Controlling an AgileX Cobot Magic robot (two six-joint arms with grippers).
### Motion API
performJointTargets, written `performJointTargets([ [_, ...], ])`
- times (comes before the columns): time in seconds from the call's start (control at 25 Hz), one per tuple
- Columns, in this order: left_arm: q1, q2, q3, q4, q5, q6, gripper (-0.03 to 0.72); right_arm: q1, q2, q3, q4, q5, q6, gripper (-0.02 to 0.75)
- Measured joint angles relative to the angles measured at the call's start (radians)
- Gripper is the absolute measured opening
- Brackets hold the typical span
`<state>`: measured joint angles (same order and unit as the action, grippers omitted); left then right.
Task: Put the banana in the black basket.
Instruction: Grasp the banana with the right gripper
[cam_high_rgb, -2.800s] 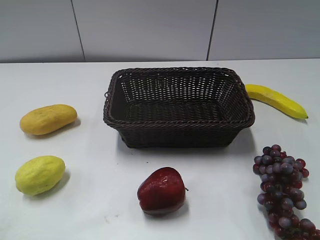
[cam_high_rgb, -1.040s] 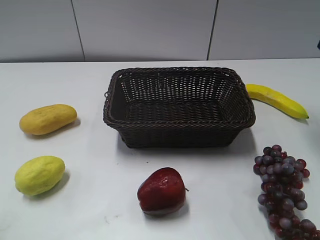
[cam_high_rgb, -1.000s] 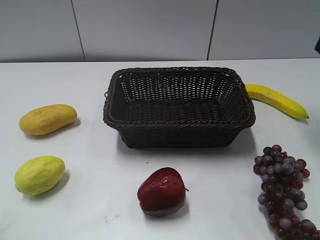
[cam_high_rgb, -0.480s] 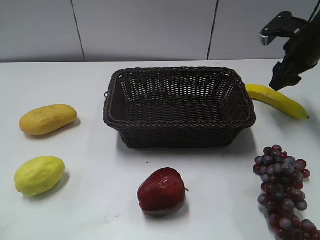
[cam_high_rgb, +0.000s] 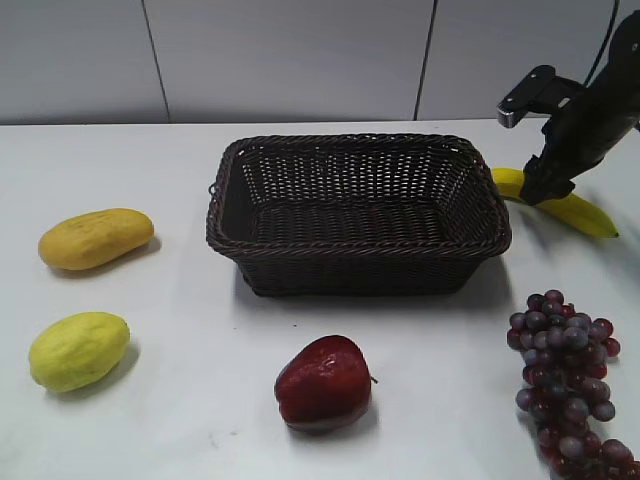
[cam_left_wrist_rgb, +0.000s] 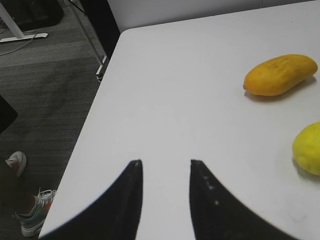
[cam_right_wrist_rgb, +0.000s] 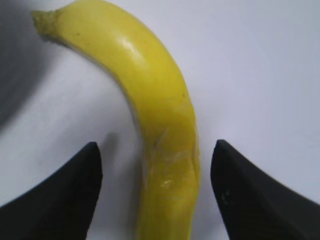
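The banana (cam_high_rgb: 575, 212) lies on the white table just right of the black basket (cam_high_rgb: 358, 245), which holds nothing. My right gripper (cam_high_rgb: 542, 190) is down over the banana's left part. In the right wrist view the banana (cam_right_wrist_rgb: 160, 110) runs between the two open jaws (cam_right_wrist_rgb: 157, 150) with a gap on each side. My left gripper (cam_left_wrist_rgb: 164, 164) is open and empty over bare table near the table's left edge; it does not show in the exterior view.
An orange-yellow oval fruit (cam_high_rgb: 97, 238) and a yellow-green oval fruit (cam_high_rgb: 80, 349) lie at the left; both show in the left wrist view (cam_left_wrist_rgb: 280, 75) (cam_left_wrist_rgb: 307, 148). A red apple (cam_high_rgb: 324, 383) lies in front of the basket, purple grapes (cam_high_rgb: 565, 380) at front right.
My right arm has come in from the upper right and dropped onto the banana, its jaws now on both sides of it. The fruits and basket have not moved.
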<state>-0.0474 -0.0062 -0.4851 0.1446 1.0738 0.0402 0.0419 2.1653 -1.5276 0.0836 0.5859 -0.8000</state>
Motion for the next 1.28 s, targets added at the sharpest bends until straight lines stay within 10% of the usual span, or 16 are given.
performJointTargets([
  [0.52,0.0,0.0,0.0,0.0,0.0,0.0,0.238,0.0,0.081,-0.044,0.003,-0.027,-0.001,0.511],
  [0.72,0.0,0.0,0.0,0.0,0.0,0.0,0.238,0.0,0.081,-0.044,0.002,-0.021,0.0,0.315],
  [1.28,0.0,0.0,0.0,0.0,0.0,0.0,0.238,0.036,-0.254,-0.051,-0.084,0.119,0.119,0.314],
])
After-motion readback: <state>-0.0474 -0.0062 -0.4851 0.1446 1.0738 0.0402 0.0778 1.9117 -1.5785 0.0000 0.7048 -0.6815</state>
